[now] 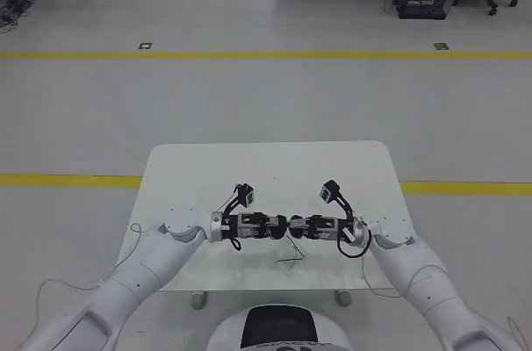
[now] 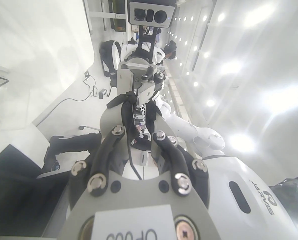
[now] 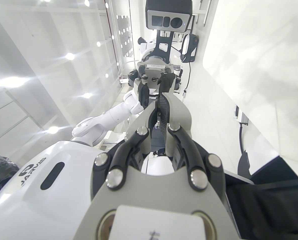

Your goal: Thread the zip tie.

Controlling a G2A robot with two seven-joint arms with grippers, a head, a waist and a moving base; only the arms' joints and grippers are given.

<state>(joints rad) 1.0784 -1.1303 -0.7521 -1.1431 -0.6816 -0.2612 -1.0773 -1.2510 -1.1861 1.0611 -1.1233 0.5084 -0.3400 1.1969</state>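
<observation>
Both arms meet tip to tip a little above the front middle of the white table [image 1: 266, 167]. My left gripper [image 1: 280, 226] comes in from the left and my right gripper [image 1: 295, 226] faces it from the right. A thin black zip tie [image 1: 296, 249] hangs from where they meet and bends in a loose loop down to the table. In the left wrist view my left gripper [image 2: 140, 106] is shut on the zip tie [image 2: 132, 158], whose strand runs back between the fingers. My right gripper [image 3: 157, 101] has its fingers pressed together at the tips; its hold on the tie is hard to make out.
The table's far half and both sides are bare white surface. Its front edge [image 1: 248, 290] lies just below the hanging loop. A black cable [image 1: 349, 250] curls off the right wrist. Yellow floor lines [image 1: 64, 181] run behind the table.
</observation>
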